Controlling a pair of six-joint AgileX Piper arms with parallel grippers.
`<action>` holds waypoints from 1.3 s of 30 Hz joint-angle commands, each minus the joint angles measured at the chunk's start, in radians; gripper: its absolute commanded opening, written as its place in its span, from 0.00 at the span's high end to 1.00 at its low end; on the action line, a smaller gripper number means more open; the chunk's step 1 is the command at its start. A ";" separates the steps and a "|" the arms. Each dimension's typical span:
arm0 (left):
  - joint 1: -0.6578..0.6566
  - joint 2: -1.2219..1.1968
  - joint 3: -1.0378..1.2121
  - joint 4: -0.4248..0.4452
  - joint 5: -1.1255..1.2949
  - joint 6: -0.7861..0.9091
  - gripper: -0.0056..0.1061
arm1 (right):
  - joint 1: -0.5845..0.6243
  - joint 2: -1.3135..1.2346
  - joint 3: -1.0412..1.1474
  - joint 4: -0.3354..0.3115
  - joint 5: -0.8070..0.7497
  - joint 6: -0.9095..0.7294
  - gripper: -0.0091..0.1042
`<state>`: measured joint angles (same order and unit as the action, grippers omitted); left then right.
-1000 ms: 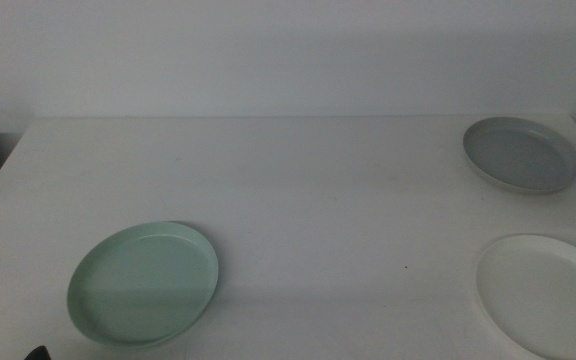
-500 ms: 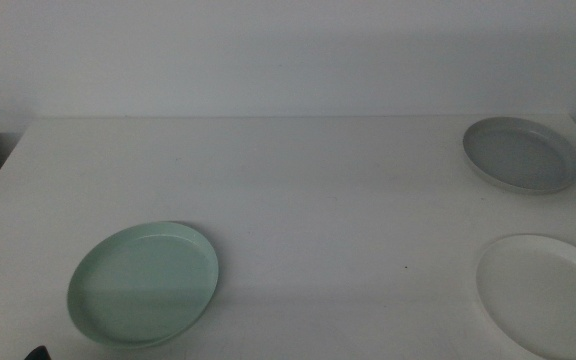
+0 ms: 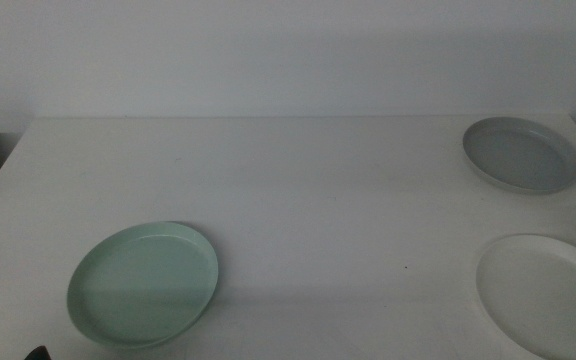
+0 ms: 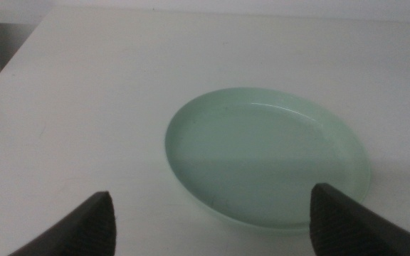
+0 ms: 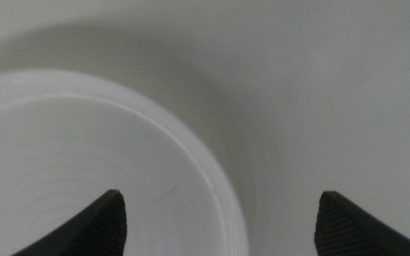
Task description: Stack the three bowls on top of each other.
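You've got three bowls, all apart on the white table: mint green bowl near front left; grey bowl far right; white bowl near right, part cut off by the frame; right gripper hangs over the white bowl's rim, jaws spread wide, nothing held; just a dark bit shows at the right edge in the middle view; left gripper waits low near the green bowl, jaws wide apart, empty.
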<state>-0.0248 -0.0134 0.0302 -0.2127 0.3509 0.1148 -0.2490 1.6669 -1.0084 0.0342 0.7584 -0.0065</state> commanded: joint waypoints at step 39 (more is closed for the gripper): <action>-0.001 -0.011 0.006 -0.011 -0.073 -0.011 0.14 | 0.243 -0.107 -0.174 0.040 0.129 0.147 0.92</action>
<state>-0.0248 -0.0134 0.0302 -0.2127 0.3509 0.1148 -0.0461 1.6013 -1.1288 0.0529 0.8813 0.1273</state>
